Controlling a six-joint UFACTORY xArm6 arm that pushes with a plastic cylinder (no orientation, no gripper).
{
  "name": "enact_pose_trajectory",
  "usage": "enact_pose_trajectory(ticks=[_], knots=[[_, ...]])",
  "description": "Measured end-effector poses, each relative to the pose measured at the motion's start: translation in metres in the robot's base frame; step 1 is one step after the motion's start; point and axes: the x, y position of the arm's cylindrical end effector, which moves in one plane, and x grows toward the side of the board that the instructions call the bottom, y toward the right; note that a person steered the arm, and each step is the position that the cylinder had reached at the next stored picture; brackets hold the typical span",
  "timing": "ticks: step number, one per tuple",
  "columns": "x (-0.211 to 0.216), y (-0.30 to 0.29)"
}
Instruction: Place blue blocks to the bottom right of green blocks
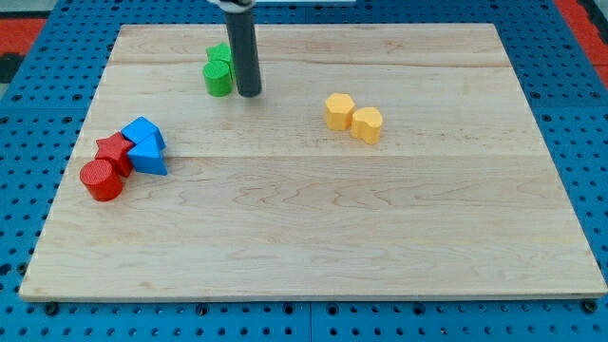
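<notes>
Blue blocks [144, 144], two touching, are found at the desk's [399, 237] left, against a red star [114, 150] and red cylinder [101, 180]. Green blocks [218, 71] sit near the view's top, with the tip [249, 93] just at their right. No jaws exist on this end effector, a bare rod. The blue pair is best approached from its left and pushed rightward without dragging the red ones. Yellow blocks [353, 118] lie side by side.

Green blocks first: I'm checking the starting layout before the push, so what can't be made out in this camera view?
- Green blocks: right sides hidden behind the rod; rear block's shape unclear.
- My tip: whether it touches the green blocks, unclear.
- Blue blocks: rear one partly hidden by the front one.
- Rod's top: cut off by the view's top.
</notes>
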Motion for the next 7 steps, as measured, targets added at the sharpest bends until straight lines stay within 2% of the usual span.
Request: enact_pose_trajectory(ticks=[2,4,5,6,7], knots=[[0.009,-0.006],[0.01,-0.163],[0.049,-0.131],[0.1,-0.019],[0.179,0.038]])
